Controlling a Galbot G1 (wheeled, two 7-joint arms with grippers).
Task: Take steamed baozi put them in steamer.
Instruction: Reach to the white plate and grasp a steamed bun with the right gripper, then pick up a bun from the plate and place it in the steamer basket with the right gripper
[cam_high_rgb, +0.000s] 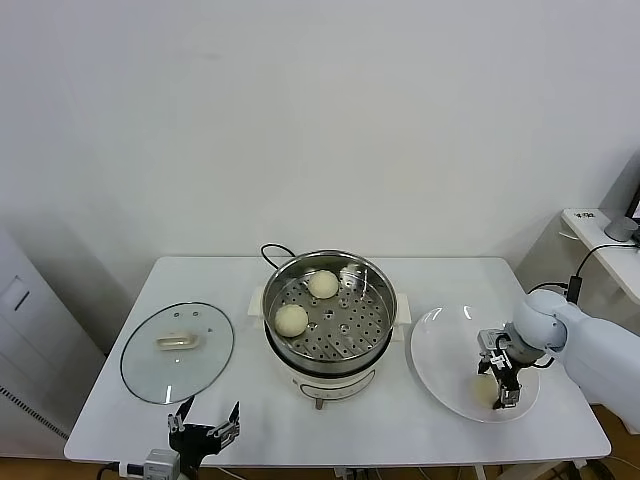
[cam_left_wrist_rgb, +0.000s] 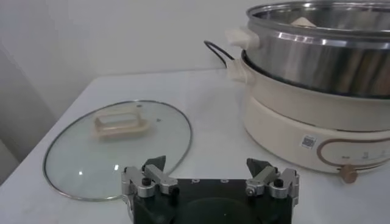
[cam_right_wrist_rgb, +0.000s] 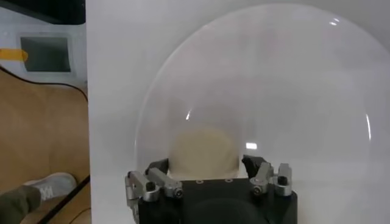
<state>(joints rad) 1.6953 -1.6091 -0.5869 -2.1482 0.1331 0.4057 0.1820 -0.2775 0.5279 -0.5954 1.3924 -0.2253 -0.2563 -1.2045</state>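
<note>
Step in hand: pickup of a bun. The right gripper (cam_high_rgb: 499, 385) stands over the plate (cam_high_rgb: 440, 350), jaws flanking one steamed baozi (cam_right_wrist_rgb: 203, 152) but not visibly clamped — two more lie in the steamer (cam_high_rgb: 375, 300). Next: grip, lift, carry over the rim. The left gripper (cam_high_rgb: 205, 424) waits wide open.

This looks like a lab or test room staged as a kitchen corner. A plain white surface (cam_high_rgb: 130, 410) stands against a bare white wall (cam_high_rgb: 320, 120), carrying only a steamer (cam_high_rgb: 330, 315), a glass lid (cam_high_rgb: 177, 351) and a plate (cam_high_rgb: 440, 350). A second white desk (cam_high_rgb: 605, 245) with cabling sits at the right, and wood flooring (cam_right_wrist_rgb: 42, 134) shows below.
</note>
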